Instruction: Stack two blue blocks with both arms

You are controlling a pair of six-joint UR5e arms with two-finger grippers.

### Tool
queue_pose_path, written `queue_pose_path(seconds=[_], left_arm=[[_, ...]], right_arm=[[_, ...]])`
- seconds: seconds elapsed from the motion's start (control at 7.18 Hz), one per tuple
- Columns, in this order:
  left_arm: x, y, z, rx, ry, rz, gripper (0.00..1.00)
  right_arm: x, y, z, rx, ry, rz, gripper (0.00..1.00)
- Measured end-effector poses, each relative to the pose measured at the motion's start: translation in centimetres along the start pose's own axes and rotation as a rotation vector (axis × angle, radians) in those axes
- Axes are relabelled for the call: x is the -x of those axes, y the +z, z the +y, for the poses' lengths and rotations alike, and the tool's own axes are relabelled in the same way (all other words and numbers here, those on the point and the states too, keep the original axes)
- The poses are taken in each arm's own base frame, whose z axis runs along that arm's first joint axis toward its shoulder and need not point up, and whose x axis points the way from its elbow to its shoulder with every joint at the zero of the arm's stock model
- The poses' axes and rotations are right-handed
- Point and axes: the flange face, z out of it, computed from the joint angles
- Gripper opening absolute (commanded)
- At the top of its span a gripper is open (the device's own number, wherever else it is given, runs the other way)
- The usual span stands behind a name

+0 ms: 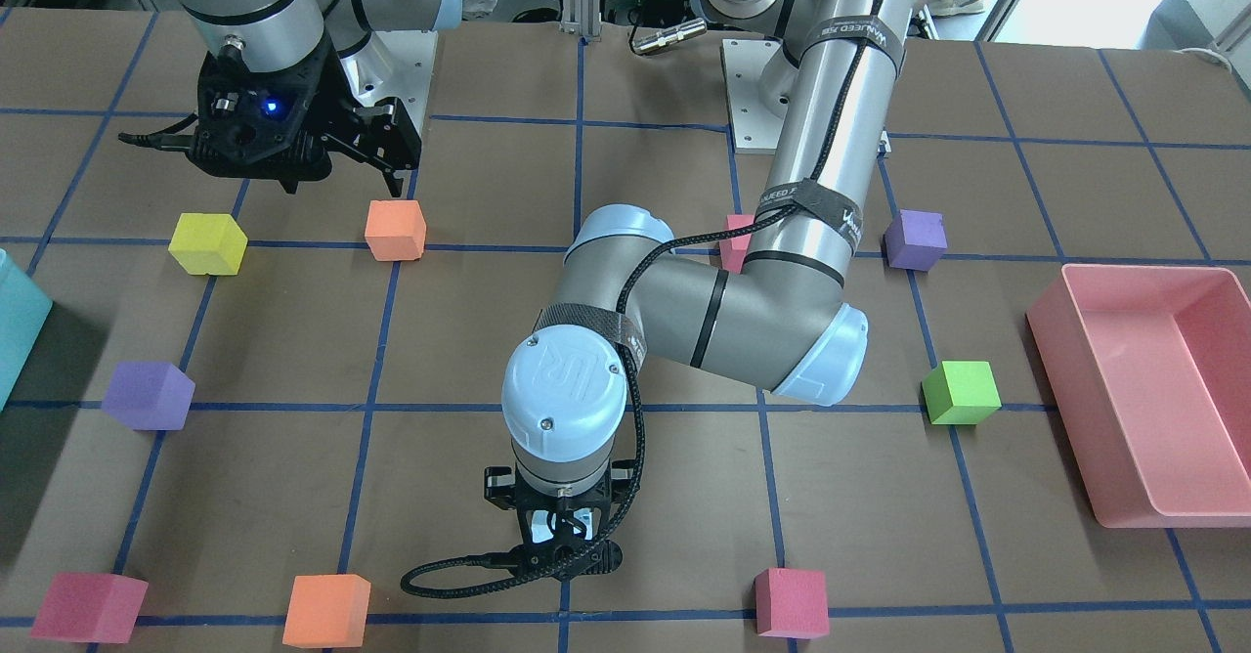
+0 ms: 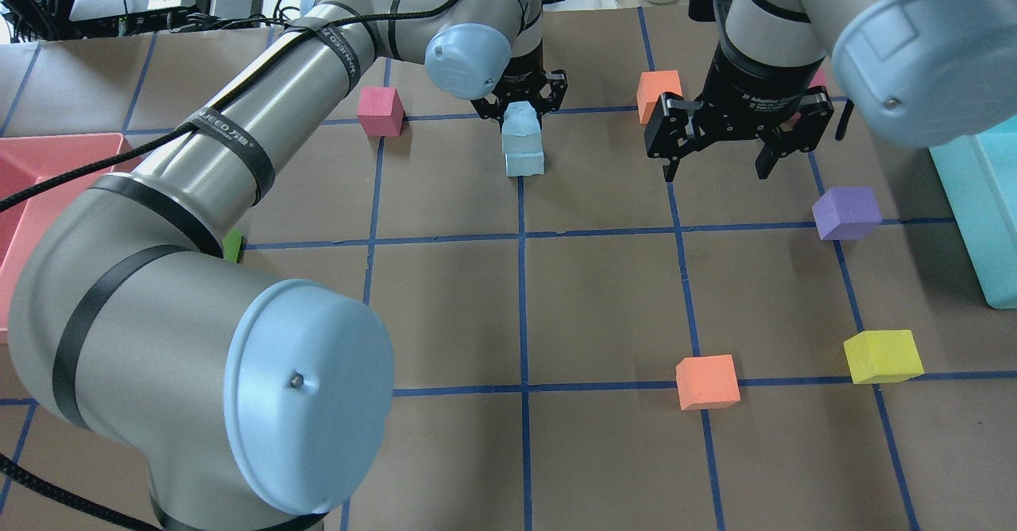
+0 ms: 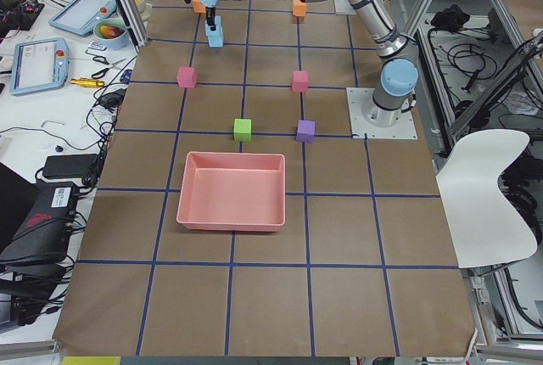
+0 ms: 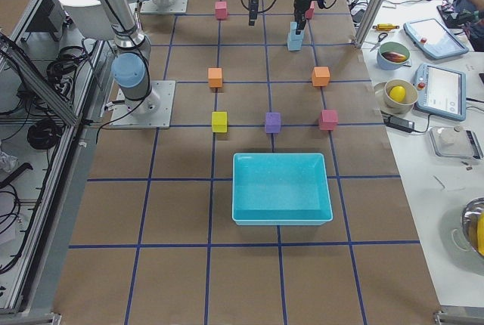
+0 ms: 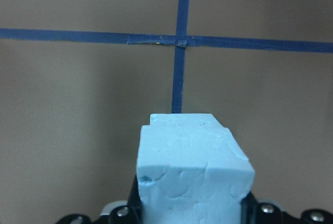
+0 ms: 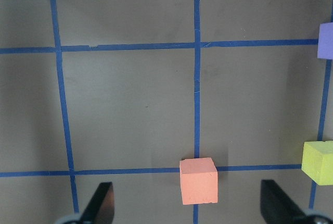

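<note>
Right black two-finger gripper [image 2: 717, 172] hangs above the brown papered table [image 2: 445, 316], jaws spread wide and empty, off to the right of the lower pale sky-blue foam cube [image 2: 525, 163] and slightly nearer the robot. On that cube's top, as far as the views show, rests the second pale sky-blue foam cube [image 2: 520, 127], pinched between the fingers of the downward-pointing left black two-finger gripper [image 2: 522, 111]. Beyond the lower cube lie a pink foam cube [image 2: 380, 110] to its left and an orange foam cube [image 2: 659, 94] to its right
</note>
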Motion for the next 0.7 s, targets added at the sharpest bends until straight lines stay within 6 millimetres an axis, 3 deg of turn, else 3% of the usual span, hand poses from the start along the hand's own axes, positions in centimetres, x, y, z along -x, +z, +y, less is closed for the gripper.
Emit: queue_pose_path(seconds=[0.28,0.42,0.56,0.7], left_arm=[[-0.1,-0.1,-0.1,-0.004,0.0,0.005,1.0],[-0.1,-1.1,0.0,-0.012,0.003,0.014,1.0],[0.5,-3.0,0.1,-0.019,0.011,0.024,1.0],[2.5,-5.7,-0.1,-0.021,0.027,0.028,1.0]], right_arm=[[0.0,0.0,0.0,0.0,0.0,0.0,1.0],[0.0,0.0,0.0,0.0,-0.001,0.0,1.0],[0.1,0.0,0.0,0.0,-0.001,0.0,1.0],[0.1,0.0,0.0,0.001,-0.001,0.0,1.0]])
